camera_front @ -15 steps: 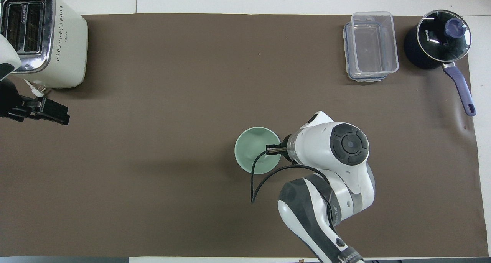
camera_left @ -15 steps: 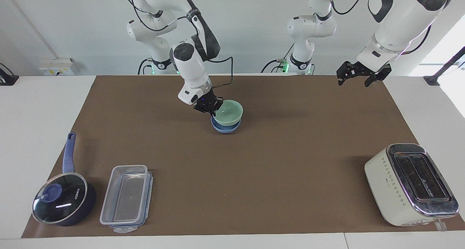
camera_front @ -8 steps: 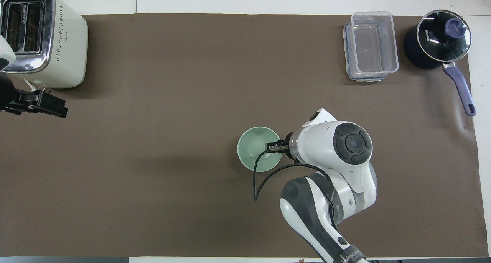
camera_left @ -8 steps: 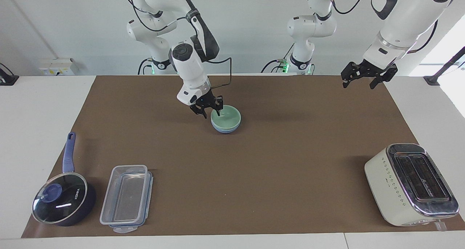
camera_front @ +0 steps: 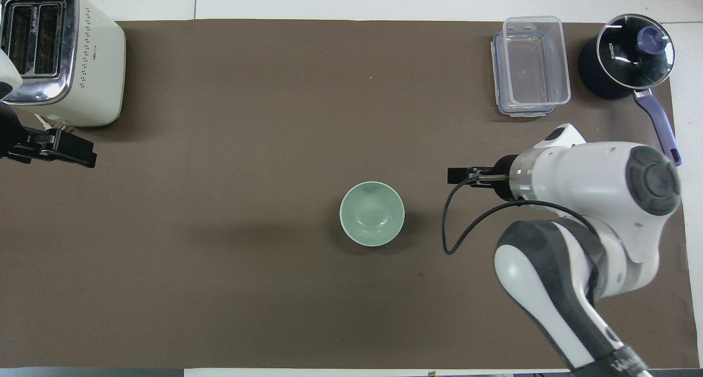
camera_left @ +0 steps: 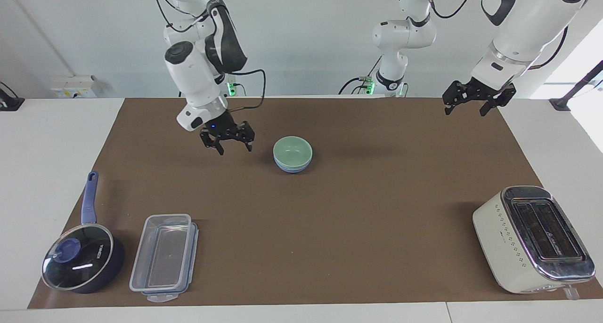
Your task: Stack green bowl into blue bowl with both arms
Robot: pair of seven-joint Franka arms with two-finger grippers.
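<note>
The pale green bowl [camera_left: 292, 149] sits nested in the blue bowl [camera_left: 292, 167] on the brown mat, midway along the table. From overhead only the green bowl [camera_front: 372, 213] shows; the blue bowl is hidden beneath it. My right gripper [camera_left: 234, 146] is open and empty, raised over the mat beside the stacked bowls, toward the right arm's end, clear of them; it also shows in the overhead view [camera_front: 458, 175]. My left gripper [camera_left: 464, 107] is open and empty, and waits raised over the mat's corner at the left arm's end [camera_front: 82, 154].
A white toaster [camera_left: 532, 238] stands at the left arm's end, farther from the robots. A clear lidded container [camera_left: 162, 257] and a dark blue saucepan with glass lid [camera_left: 80, 262] stand at the right arm's end. Smaller white arms [camera_left: 400, 36] stand at the back.
My right gripper opened, let go of the green bowl, which settled into the blue bowl, then drew away toward the right arm's end. My left gripper stayed about where it was.
</note>
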